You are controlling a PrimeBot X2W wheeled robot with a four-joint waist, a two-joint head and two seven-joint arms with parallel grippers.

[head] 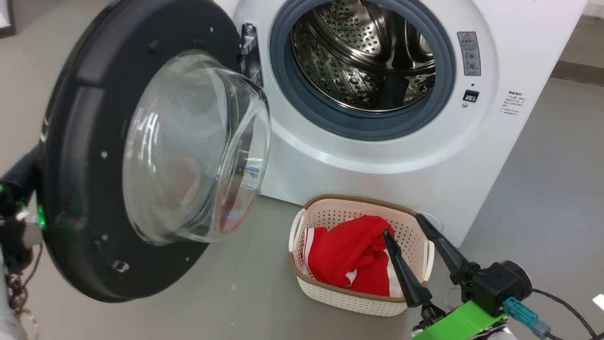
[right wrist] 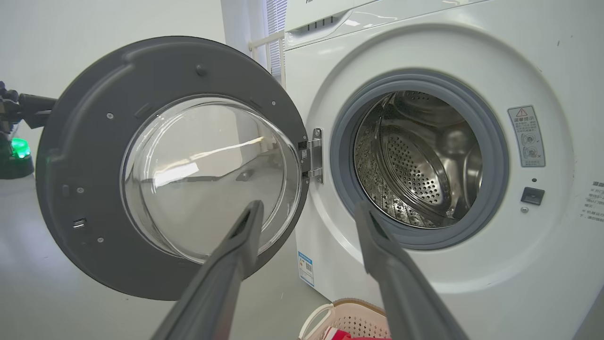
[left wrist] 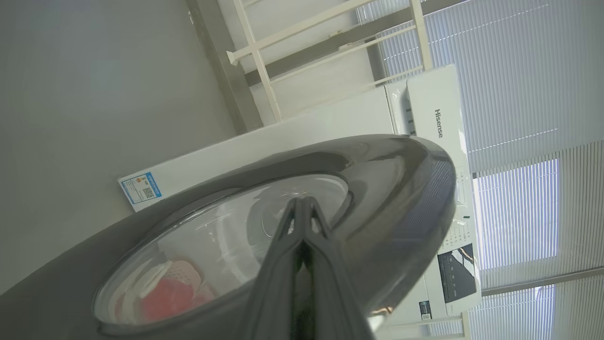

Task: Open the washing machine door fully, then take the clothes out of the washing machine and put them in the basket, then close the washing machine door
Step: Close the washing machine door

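Observation:
The washing machine (head: 377,160) stands with its door (head: 75,189) swung out to the left, glass bowl (head: 193,146) facing me. No clothes show in the steel drum (head: 363,56). The red clothes (head: 351,257) lie in the cream basket (head: 330,210) on the floor before the machine. My right gripper (head: 403,225) hovers open over the basket's right side, nothing between its fingers; in the right wrist view the right gripper (right wrist: 307,205) points at the hinge (right wrist: 315,156). My left gripper (left wrist: 302,203) is shut, empty, lying along the door's outer face (left wrist: 396,189), behind the door's left rim.
Grey floor (head: 245,283) surrounds the machine. The left arm (head: 19,174) sits at the door's outer edge. A cable (head: 566,307) trails from the right wrist. A white rail frame (left wrist: 264,61) and window blinds (left wrist: 519,94) stand behind the machine.

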